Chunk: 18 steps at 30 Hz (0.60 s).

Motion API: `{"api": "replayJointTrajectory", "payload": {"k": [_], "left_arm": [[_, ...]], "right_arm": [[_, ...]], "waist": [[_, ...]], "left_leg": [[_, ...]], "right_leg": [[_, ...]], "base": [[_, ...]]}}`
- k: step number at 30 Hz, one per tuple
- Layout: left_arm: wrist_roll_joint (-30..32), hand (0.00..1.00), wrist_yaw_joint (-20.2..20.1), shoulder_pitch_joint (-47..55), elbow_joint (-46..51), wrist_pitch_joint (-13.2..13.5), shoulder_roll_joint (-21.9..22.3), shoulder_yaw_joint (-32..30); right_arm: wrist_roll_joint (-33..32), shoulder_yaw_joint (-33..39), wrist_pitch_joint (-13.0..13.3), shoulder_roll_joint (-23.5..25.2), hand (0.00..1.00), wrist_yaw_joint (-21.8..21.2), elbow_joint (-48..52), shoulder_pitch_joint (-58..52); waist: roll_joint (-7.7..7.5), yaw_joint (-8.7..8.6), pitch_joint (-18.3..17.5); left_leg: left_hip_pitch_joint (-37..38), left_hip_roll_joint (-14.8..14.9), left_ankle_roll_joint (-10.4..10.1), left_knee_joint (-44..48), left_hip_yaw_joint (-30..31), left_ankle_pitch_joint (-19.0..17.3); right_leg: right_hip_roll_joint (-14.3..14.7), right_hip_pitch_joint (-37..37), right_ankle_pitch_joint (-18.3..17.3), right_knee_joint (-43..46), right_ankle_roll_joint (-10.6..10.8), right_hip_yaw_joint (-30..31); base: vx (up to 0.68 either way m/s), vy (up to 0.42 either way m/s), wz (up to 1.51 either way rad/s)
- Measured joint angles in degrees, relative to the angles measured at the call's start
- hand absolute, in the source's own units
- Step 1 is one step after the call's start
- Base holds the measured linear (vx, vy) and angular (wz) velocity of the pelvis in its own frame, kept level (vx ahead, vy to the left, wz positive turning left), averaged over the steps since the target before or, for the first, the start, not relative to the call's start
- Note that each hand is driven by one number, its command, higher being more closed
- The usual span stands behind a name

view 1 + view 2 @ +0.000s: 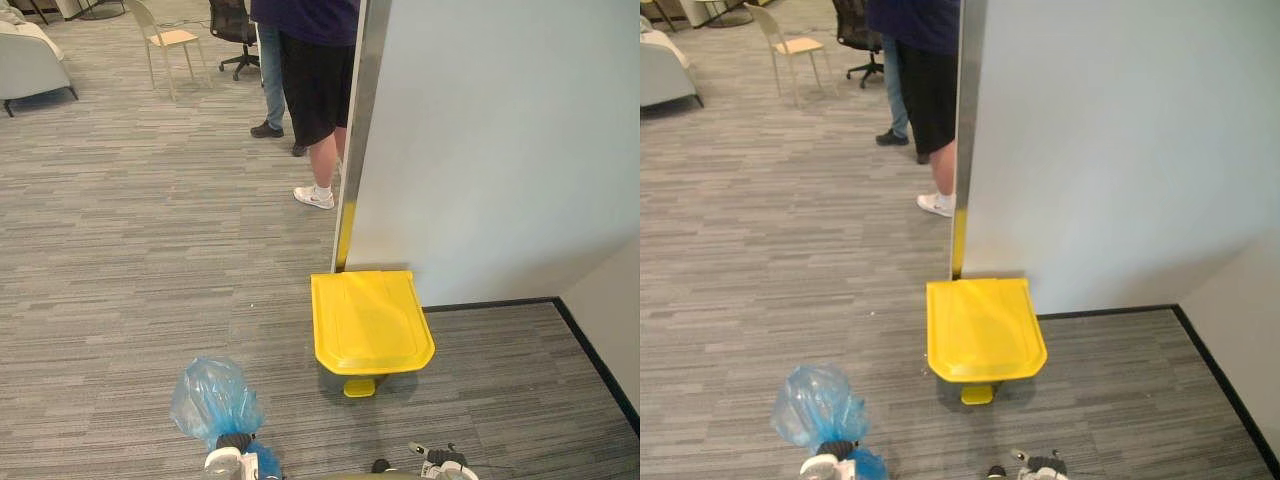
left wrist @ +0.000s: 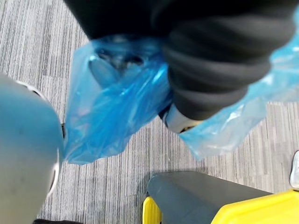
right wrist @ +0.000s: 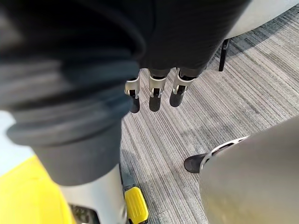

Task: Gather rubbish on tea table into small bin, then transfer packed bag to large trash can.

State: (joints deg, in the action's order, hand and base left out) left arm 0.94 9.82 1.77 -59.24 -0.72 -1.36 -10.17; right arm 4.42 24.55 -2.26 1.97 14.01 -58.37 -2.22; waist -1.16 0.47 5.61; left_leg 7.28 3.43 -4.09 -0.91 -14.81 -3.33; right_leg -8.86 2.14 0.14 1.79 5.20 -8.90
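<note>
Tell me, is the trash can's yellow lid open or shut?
Shut: the yellow lid lies flat over the trash can, hiding its opening.

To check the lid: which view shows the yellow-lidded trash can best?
Left eye view: the whole trash can, lid down, pedal in front. Right eye view shows the same; each wrist view catches a yellow corner.

Crumpled blue bag (image 1: 213, 398) near closed yellow-lidded grey trash can (image 1: 370, 320).
</note>
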Motion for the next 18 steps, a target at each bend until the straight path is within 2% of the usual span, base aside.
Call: {"api": "replayJointTrajectory", "payload": {"k": [2,5,8,9,10,11,12,13,14,15,16,17,18], "left_arm": [[0.0,1.00,0.0,-0.1,0.1,0.1,0.0,-0.1],[0.0,1.00,0.0,-0.1,0.3,0.2,-0.3,-0.5],[0.1,1.00,0.0,-0.6,0.2,0.3,-0.6,-1.9],[0.1,1.00,0.0,-0.8,0.1,0.2,-0.6,-1.9],[0.1,1.00,0.1,-1.6,0.1,0.2,-0.3,-1.9],[0.1,1.00,0.1,-1.8,-0.2,0.1,-0.1,-1.8],[0.3,1.00,0.0,-2.7,-1.2,0.0,0.0,-1.8],[0.5,1.00,0.1,-3.5,-1.7,-0.1,-0.2,-1.8],[0.7,1.00,0.1,-3.8,-1.7,-0.1,-0.5,-1.7],[0.7,1.00,0.1,-4.1,-1.7,-0.1,-0.6,-1.7],[0.7,1.00,0.1,-5.4,-2.4,-0.1,-0.2,-1.7],[0.7,1.00,0.0,-6.1,-2.3,0.2,0.5,-1.7],[0.7,1.00,0.0,-6.6,-2.3,0.2,1.0,-1.7]], "right_arm": [[0.1,-0.1,0.0,0.1,0.00,0.0,0.0,0.0],[0.0,-0.6,0.0,0.4,0.00,0.0,0.4,0.0],[0.0,-1.8,0.1,0.8,0.00,0.0,1.1,-0.2],[0.0,-1.8,0.1,0.9,0.00,0.0,1.1,-0.1],[-0.1,-1.7,0.2,0.8,0.00,0.0,1.5,0.4],[0.1,-1.9,0.5,0.0,0.00,0.0,1.5,1.6],[0.1,-2.1,0.5,-0.6,0.00,-0.1,1.3,2.4],[0.1,-2.7,0.6,-0.5,0.00,0.1,1.4,3.4],[0.0,-2.9,0.7,-0.1,0.00,0.2,1.5,3.6],[0.0,-2.9,0.8,0.1,0.00,0.3,1.5,3.6],[0.0,-2.8,0.7,0.5,0.00,0.6,2.1,3.6],[0.1,-2.7,0.5,0.8,0.00,0.6,2.0,3.4],[0.3,-2.5,0.4,0.8,0.00,0.5,2.3,3.4]], "waist": [[-0.32,0.28,0.2],[-1.45,0.41,0.9],[-3.26,0.32,1.4],[-3.01,0.31,1.3],[-2.56,0.17,2.1],[-0.98,0.04,3.3],[0.09,0.59,4.3],[-0.13,1.04,5.0],[-0.73,1.32,5.4],[-1.21,1.36,5.6],[-2.08,1.42,6.0],[-2.58,1.67,6.1],[-2.01,1.81,6.6]], "left_leg": [[0.6,0.0,0.1,0.2,-0.3,-0.5],[0.9,-0.4,0.3,3.0,-0.1,-2.8],[0.9,-2.1,1.4,7.4,2.2,-7.4],[0.9,-2.4,1.8,7.3,3.1,-7.7],[1.8,-1.7,2.2,7.5,4.0,-8.1],[2.3,0.1,2.4,8.9,4.5,-8.9],[2.4,2.8,2.2,11.6,4.5,-10.6],[2.5,4.3,2.1,13.8,4.3,-12.4],[2.7,4.6,1.4,14.8,3.7,-13.4],[2.8,4.7,1.3,15.7,3.4,-14.2],[2.9,4.8,0.5,19.0,3.6,-16.4],[2.9,4.1,-1.0,21.5,4.4,-18.5],[3.0,4.5,-1.3,22.3,4.6,-19.2]], "right_leg": [[-0.1,0.0,-0.4,0.8,-0.3,0.1],[-1.4,-0.4,-3.9,5.7,0.2,0.2],[-5.6,-2.4,-9.0,16.0,1.8,-1.0],[-6.2,-3.0,-9.1,18.0,1.8,-1.8],[-6.6,-7.3,-7.2,28.2,-0.2,-3.0],[-5.7,-10.1,-8.8,31.7,-0.5,-3.1],[-3.3,-13.3,-10.4,31.5,-1.4,-3.3],[-1.1,-17.0,-9.0,28.0,-1.2,-3.0],[-0.1,-17.9,-7.0,23.0,-0.7,-2.8],[0.0,-18.2,-6.5,20.8,-0.7,-2.9],[0.3,-18.0,-5.5,19.4,-0.7,-3.1],[0.6,-15.7,-5.8,16.8,0.5,-1.9],[0.8,-15.7,-5.9,17.9,1.3,-2.2]], "base": [[0.00,0.014,-0.09],[-0.02,0.017,0.00],[-0.03,0.046,0.20],[0.05,0.041,0.24],[0.04,0.041,0.18],[0.06,0.040,0.09],[0.12,0.022,-0.06],[0.16,-0.013,-0.20],[0.12,-0.017,-0.17],[0.17,-0.100,0.03],[0.34,-0.219,0.17],[0.34,-0.219,0.13],[0.34,-0.180,0.04]]}}
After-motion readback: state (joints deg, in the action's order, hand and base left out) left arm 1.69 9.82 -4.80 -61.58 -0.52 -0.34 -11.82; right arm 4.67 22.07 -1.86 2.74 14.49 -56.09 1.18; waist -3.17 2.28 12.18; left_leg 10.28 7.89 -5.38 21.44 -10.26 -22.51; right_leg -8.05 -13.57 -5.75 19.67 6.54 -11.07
